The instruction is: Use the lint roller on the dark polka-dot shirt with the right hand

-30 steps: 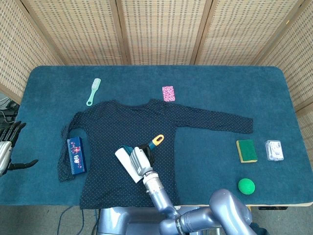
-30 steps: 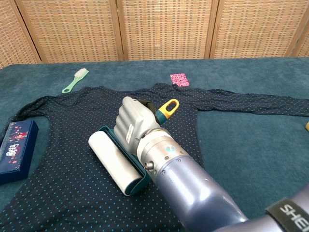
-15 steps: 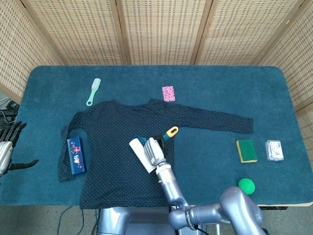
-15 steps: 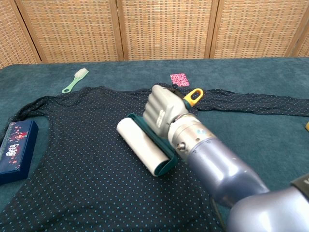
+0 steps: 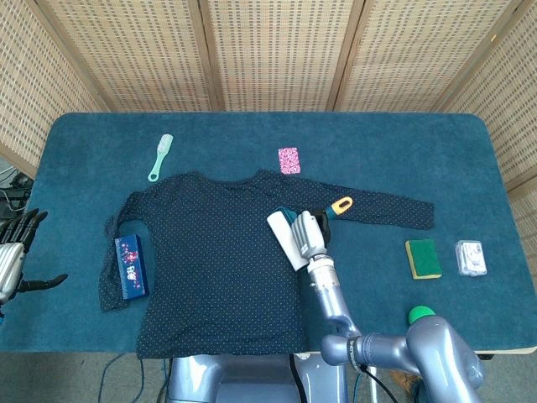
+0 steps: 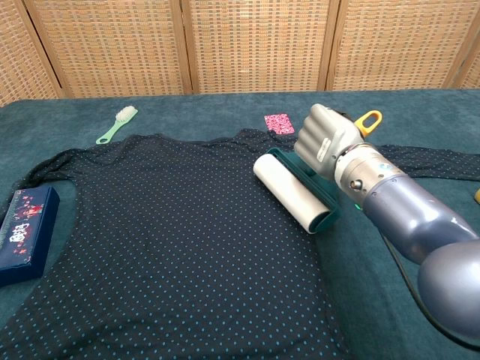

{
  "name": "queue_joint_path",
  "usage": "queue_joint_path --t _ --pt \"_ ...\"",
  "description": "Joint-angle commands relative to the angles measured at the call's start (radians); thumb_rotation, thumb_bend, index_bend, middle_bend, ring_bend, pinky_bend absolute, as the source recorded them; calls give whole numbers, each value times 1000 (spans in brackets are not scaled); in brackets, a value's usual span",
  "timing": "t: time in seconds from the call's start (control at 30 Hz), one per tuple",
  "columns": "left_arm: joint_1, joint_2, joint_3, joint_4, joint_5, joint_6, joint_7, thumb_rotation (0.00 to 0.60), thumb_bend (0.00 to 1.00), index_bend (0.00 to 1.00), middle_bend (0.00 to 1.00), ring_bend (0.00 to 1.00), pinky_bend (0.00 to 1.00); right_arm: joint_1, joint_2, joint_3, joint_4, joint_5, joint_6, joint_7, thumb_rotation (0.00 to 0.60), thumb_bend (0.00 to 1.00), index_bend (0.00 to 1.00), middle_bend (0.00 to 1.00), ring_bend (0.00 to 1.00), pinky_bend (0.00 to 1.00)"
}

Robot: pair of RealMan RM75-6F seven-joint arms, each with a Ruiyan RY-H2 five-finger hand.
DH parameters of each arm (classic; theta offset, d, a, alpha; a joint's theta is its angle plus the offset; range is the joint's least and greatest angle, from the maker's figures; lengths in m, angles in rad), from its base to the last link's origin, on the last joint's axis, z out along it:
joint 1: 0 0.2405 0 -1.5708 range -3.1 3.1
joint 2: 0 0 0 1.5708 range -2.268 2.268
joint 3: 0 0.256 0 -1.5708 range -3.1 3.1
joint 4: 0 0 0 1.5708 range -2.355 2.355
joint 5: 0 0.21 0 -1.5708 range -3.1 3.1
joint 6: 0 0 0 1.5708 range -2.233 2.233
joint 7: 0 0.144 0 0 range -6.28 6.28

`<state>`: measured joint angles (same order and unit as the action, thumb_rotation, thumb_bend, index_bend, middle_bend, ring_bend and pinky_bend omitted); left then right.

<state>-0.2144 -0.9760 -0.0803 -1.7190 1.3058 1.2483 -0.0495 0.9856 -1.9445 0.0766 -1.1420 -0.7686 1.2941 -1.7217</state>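
Our right hand is closed around the handle of the lint roller, whose white roll lies on the dark polka-dot shirt at its right edge, close to where the sleeve joins the body. The yellow loop at the handle's end projects beyond the hand, over the sleeve. Our left hand hangs off the left edge of the table with its fingers spread and nothing in it. We judge three risks from this position. First, the roll sits at the side edge, so a stroke further to the right would carry it off the shirt and onto the table cover, loading the sticky sheet with carpet fibre. Second, the shirt is loose and unpinned; a sticky roll pulled across it could drag or bunch the fabric, since the left hand is not holding it down. Third, tilting the handle would lift one end of the roll and leave a strip uncleaned. The shirt lies flat on a blue carpet-like table cover. Also on it are a green brush, a pink card, a blue box, a sponge, a small clear box and a green ball. Woven cane screens stand behind the table.
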Motion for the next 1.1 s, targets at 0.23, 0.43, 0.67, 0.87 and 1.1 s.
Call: queue_joint_path --t 0.23,0.43,0.67,0.87,1.1 --pt "3 4 0 1 6 4 -12 600 0 0 0 0 0 -26 27 19 -39 -23 21 39 600 208 31 999 1000 1000" --pt "4 8 2 4 15 4 -27 600 0 0 0 0 0 -62 102 50 -151 -52 84 102 600 48 0 982 1000 1000" --pt "20 13 15 -10 61 43 -24 600 0 0 0 0 0 -256 419 28 -369 -234 135 644 600 3 0 755 854 952" --pt "30 -6 18 -10 79 77 16 600 0 0 0 0 0 -404 565 3 -403 -301 156 998 600 0 0 112 88 142" --pt "42 -33 20 -4 86 111 68 600 0 0 0 0 0 -525 669 -51 -395 -435 152 1379 600 0 0 0 0 0"
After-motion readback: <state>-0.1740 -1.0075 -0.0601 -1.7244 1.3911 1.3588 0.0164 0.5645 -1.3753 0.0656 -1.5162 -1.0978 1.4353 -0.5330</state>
